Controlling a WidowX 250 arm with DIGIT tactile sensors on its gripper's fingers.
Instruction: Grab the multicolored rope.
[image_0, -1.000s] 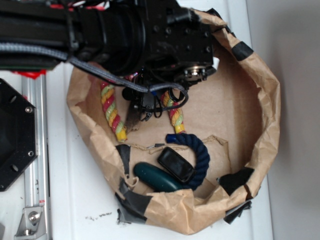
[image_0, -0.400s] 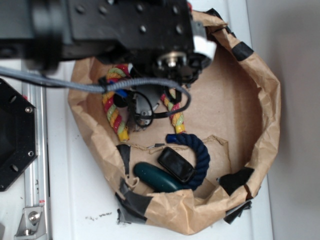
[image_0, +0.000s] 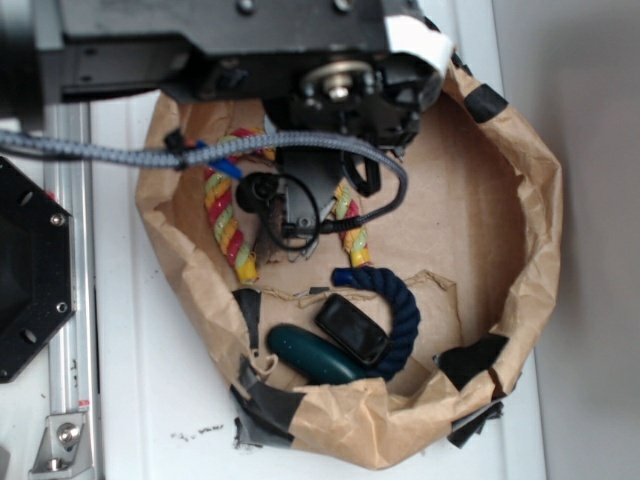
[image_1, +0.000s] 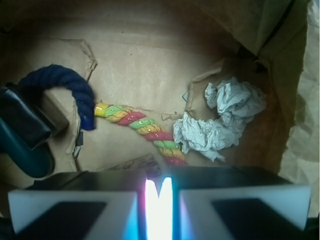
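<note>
1. The multicolored rope lies arched inside the brown paper bag, with its 2 yellow ends pointing toward the dark blue rope. One end almost touches the blue rope; the arch's top is hidden under the arm.
2. The gripper sits low over the bag floor above the multicolored rope. In the wrist view its 2 white pads stand close together with only a narrow bright slit between them. Whether the rope is caught there cannot be told.
3. In that view the multicolored rope runs from the blue rope's tip down toward the slit, passing just beside a wad of crumpled white paper.
4. To do this well, I judge the pads should close across the rope's thickness, not along it.
5. Keep clear of the crumpled paper and the dark objects beside the blue rope, so only the multicolored rope is pinched.
6. A firm squeeze suits the soft twisted strands before lifting.
</note>
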